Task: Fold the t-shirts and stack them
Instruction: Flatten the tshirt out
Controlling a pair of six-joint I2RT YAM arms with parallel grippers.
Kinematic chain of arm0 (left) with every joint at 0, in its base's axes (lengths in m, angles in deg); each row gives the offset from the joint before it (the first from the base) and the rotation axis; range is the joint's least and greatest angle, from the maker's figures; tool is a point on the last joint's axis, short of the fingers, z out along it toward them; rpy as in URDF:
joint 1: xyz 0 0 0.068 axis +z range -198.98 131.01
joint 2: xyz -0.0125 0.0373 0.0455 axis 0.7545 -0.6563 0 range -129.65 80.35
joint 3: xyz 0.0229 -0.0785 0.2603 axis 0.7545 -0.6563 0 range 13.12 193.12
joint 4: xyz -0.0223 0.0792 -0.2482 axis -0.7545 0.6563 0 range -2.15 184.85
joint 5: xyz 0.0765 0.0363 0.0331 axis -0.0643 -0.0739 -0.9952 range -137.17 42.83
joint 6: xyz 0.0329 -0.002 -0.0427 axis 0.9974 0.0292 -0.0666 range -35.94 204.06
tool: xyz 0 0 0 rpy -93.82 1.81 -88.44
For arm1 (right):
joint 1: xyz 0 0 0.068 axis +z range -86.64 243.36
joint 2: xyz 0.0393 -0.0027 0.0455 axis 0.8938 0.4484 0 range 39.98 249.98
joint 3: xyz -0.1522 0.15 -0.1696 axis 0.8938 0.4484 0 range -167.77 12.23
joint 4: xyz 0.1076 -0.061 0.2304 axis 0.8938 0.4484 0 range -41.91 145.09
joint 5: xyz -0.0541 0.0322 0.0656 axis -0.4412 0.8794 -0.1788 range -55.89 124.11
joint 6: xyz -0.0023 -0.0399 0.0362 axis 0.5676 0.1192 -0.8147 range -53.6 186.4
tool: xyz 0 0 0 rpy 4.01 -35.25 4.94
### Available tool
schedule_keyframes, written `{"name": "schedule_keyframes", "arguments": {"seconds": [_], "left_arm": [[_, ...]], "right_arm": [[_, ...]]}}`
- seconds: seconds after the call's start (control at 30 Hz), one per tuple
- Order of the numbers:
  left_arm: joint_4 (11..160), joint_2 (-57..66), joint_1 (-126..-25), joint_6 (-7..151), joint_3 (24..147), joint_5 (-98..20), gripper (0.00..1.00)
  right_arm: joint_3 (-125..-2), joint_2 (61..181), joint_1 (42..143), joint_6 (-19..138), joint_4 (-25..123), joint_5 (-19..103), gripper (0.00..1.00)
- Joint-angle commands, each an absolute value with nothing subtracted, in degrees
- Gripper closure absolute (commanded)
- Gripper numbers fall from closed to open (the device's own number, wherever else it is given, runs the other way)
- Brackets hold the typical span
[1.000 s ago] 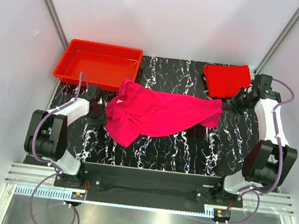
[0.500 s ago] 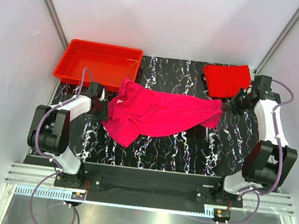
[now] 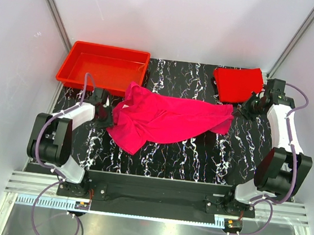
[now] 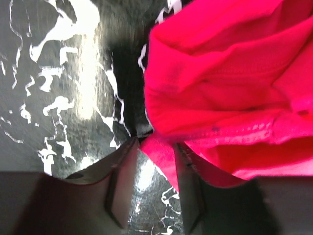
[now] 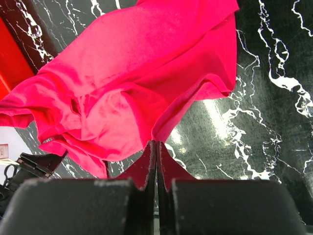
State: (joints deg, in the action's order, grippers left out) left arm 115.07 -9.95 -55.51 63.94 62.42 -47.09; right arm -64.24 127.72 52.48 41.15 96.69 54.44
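The magenta-pink t-shirt [image 3: 168, 119] lies crumpled across the middle of the black marbled table. The pure red t-shirt [image 3: 238, 83] lies folded at the back right. My left gripper [image 3: 105, 114] is at the pink shirt's left edge. In the left wrist view it [image 4: 154, 147] is open, with a fold of pink cloth [image 4: 220, 88] lying between the fingers. My right gripper [image 3: 242, 110] is at the shirt's right corner. In the right wrist view it [image 5: 156, 145] is shut, pinching the hem of the pink shirt [image 5: 132, 83].
A rigid red plastic tray [image 3: 72, 68] stands at the back left, just behind the left gripper and touching the pink shirt's top edge. White walls close in on the left, the back and the right.
My left gripper has moved a little right and forward, onto the pink shirt's left edge. The right arm and the shirts have not moved.
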Motion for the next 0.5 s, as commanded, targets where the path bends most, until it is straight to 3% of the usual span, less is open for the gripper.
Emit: {"name": "schedule_keyframes", "arguments": {"seconds": [0.0,0.1,0.27,0.47], "left_arm": [[117.2,-8.8,-55.8,62.2,60.1,-49.3,0.55],[117.4,-8.7,-55.8,62.1,60.2,-49.2,0.51],[116.3,-11.5,-55.8,62.1,60.8,-49.1,0.6],[115.3,-12.8,-55.7,62.3,63.5,-47.5,1.0]], "right_arm": [[-64.1,126.0,52.7,41.6,94.5,55.4,1.0],[-64.0,126.3,52.8,41.6,94.3,55.6,1.0],[-63.8,126.1,52.9,41.7,94.2,55.3,1.0],[-64.2,127.2,53.9,41.1,95.0,54.7,1.0]]}}
